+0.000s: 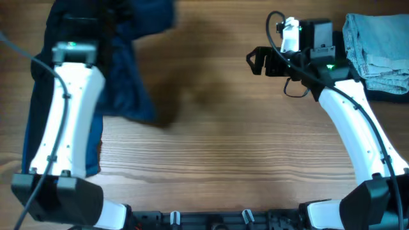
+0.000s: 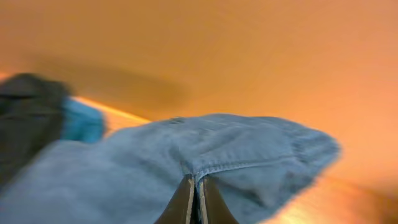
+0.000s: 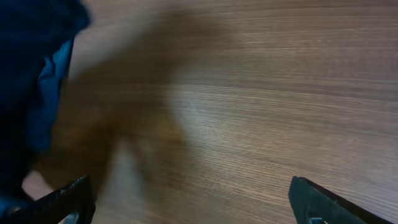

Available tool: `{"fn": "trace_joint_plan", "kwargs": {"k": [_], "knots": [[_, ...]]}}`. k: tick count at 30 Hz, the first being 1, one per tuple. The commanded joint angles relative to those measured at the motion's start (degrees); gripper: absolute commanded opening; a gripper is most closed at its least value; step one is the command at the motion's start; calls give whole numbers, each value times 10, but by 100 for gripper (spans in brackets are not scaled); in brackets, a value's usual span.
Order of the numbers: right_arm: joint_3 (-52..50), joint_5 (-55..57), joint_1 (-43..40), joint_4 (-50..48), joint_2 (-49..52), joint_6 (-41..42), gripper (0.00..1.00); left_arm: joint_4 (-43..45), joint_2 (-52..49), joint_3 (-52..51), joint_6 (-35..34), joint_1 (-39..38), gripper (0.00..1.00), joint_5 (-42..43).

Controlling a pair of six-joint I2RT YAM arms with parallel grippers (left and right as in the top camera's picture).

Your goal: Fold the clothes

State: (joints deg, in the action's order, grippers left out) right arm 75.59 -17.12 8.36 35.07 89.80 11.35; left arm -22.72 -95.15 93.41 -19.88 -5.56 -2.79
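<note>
Dark navy-blue shorts (image 1: 128, 70) hang bunched at the far left of the table, held up by my left arm. In the left wrist view my left gripper (image 2: 198, 196) is shut on a seam of the blue fabric (image 2: 205, 149); the picture is blurred. My right gripper (image 1: 257, 61) is open and empty above bare wood at the back right; its two fingertips show at the bottom corners of the right wrist view (image 3: 193, 205). The dark shorts also show at the left edge of the right wrist view (image 3: 31, 74).
A folded pale denim garment (image 1: 377, 54) lies at the back right corner, with a dark garment (image 1: 390, 97) under its near edge. A black and a bright blue cloth (image 2: 56, 118) lie behind the held fabric. The wooden table (image 1: 223, 147) spans the middle.
</note>
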Motion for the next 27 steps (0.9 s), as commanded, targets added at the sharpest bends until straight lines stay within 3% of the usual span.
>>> {"fn": "trace_joint_plan", "kwargs": {"k": [1, 7, 17, 27], "knots": [[10, -10, -34, 5, -13, 24, 100, 3, 15, 6, -3, -75, 4, 17], [10, -47, -86, 40, -38, 11, 100, -37, 14, 6, -32, -115, 4, 18], [8, -131, -87, 40, -38, -8, 95, -77, 14, 6, -33, -155, 4, 95], [8, -261, -89, -54, 44, -60, 86, -82, 52, 6, -33, -163, 4, 137]]}}
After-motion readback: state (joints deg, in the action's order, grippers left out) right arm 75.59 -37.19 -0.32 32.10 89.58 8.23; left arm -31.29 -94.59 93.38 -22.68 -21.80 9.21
